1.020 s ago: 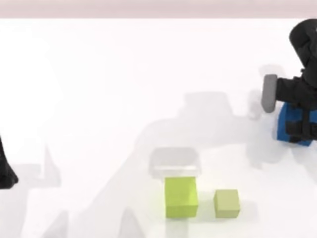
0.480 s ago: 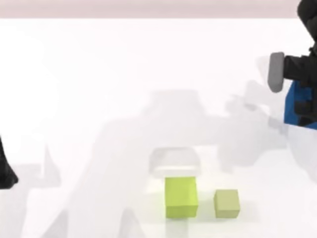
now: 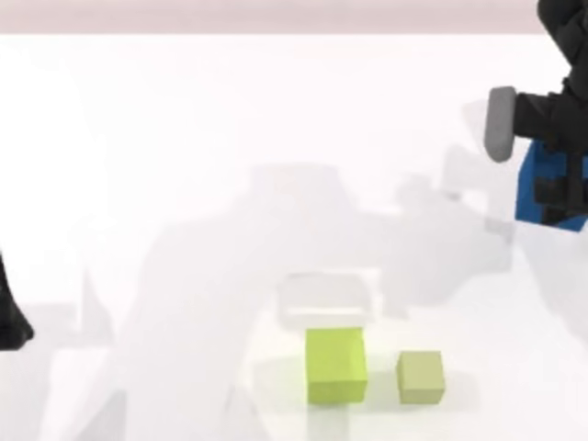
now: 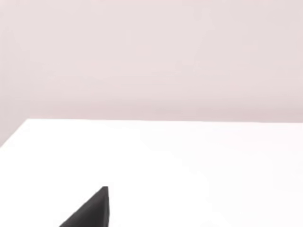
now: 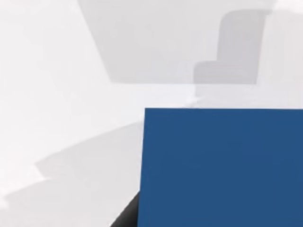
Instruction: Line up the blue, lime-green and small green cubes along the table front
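My right gripper [image 3: 562, 188], at the bench's [image 3: 184, 184] right edge, has its jaws clamped on the blue cube [image 3: 531, 188]. My left arm sits parked at the left edge; I cannot tell its jaw state.

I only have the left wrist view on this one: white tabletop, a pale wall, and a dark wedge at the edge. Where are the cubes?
Observer: Two sit near the table's front in the top view: the lime-green cube, with the small green cube to its right, a gap between them.
Operator: And the blue one?
Observer: The blue cube is at the far right, under the right gripper, which is closed on it.
Operator: Is it resting on the table?
Observer: It looks lifted: the right wrist view shows the cube's blue face filling the frame's lower right, with shadowed table beyond.
Operator: The left arm?
Observer: Parked at the left edge; only a dark part of it shows.
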Robot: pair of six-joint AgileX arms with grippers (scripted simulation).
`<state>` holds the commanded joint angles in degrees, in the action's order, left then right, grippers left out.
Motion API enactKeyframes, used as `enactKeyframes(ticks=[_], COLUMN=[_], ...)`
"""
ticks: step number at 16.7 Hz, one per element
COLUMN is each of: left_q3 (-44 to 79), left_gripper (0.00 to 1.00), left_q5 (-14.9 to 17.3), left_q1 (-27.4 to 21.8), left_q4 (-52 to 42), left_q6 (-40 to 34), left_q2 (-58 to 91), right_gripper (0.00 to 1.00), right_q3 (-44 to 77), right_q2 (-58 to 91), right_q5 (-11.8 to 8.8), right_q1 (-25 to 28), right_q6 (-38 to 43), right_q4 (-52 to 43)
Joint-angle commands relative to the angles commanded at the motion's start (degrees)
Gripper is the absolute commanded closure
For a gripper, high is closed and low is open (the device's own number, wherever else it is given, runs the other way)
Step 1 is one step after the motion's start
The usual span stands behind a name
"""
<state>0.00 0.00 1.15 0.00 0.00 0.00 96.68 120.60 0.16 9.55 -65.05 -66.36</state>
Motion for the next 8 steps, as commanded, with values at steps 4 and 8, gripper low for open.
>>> enactKeyframes(ticks=[4,8], left_q3=[0.0,0.0], left_gripper=[0.0,0.0], left_q5=[0.0,0.0], left_q1=[0.0,0.0], left_q4=[0.0,0.0], left_q6=[0.0,0.0], left_q2=[0.0,0.0], right_gripper=[1.0,1.0], right_q3=[8.0,18.1], right_q2=[4.5,10.3], right_q5=[0.0,-0.2], right_q1=[10.8,28.1], right_q6=[7.6,18.6], right_q4=[-3.8,-9.2])
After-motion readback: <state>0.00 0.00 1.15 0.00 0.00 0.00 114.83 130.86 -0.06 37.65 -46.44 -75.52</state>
